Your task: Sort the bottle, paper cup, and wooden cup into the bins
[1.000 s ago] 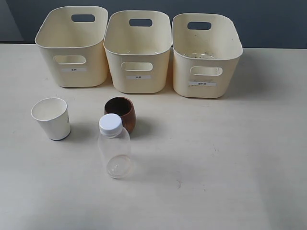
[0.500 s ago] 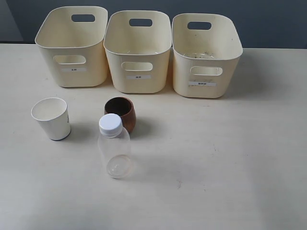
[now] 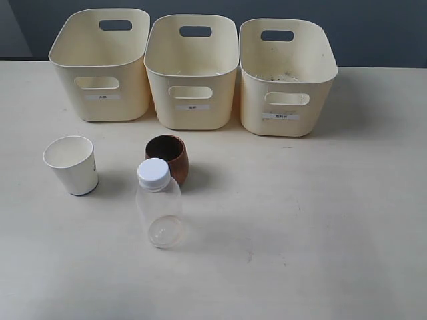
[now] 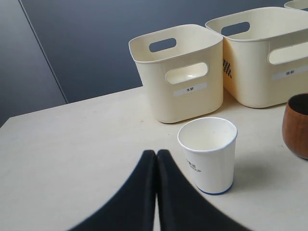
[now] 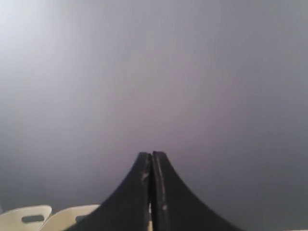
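Observation:
The clear bottle (image 3: 159,203) with a white cap stands upright on the table, just in front of the brown wooden cup (image 3: 169,159). The white paper cup (image 3: 72,165) stands to their left. Three cream bins (image 3: 100,63) (image 3: 192,70) (image 3: 285,75) line the back of the table. Neither arm shows in the exterior view. In the left wrist view my left gripper (image 4: 156,153) is shut and empty, a short way from the paper cup (image 4: 209,154), with the wooden cup (image 4: 297,125) at the frame's edge. My right gripper (image 5: 152,155) is shut on nothing, facing a grey wall.
The cream table (image 3: 313,220) stretches bare to the right of the bottle. A dark wall (image 3: 373,30) runs behind the bins. Two bin rims (image 5: 29,214) show low in the right wrist view.

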{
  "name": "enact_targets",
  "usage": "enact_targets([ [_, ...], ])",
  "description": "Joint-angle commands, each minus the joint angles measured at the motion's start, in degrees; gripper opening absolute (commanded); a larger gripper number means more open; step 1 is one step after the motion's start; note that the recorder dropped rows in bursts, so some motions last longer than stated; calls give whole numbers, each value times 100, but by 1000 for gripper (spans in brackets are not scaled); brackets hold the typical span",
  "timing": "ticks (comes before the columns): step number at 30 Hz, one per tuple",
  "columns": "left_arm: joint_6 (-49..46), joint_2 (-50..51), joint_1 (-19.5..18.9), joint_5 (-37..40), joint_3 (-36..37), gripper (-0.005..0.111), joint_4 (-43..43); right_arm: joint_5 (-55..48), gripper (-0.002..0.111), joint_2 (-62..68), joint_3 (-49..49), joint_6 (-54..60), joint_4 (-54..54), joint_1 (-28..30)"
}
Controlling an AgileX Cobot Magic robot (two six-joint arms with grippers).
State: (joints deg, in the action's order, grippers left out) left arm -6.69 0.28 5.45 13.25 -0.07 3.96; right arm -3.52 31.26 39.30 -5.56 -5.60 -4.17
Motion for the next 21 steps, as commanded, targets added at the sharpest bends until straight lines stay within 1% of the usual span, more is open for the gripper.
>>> enact_targets([
  [1,11,-28,42,-45,7,0,0,-721,-1,702,684,441,193,-682],
  [6,11,-28,42,-45,7,0,0,-1221,-1,1499,1194,901,193,-1612],
  [12,11,-28,42,-35,7,0,0,-1478,-1,2535,1453,1313,193,-2567],
  [16,11,-28,42,-35,7,0,0,-1493,-1,3234,1561,1399,274,-3048],
  [21,11,-28,42,-35,7,0,0,-1633,-1,4002,1786,1563,274,-3439],
])
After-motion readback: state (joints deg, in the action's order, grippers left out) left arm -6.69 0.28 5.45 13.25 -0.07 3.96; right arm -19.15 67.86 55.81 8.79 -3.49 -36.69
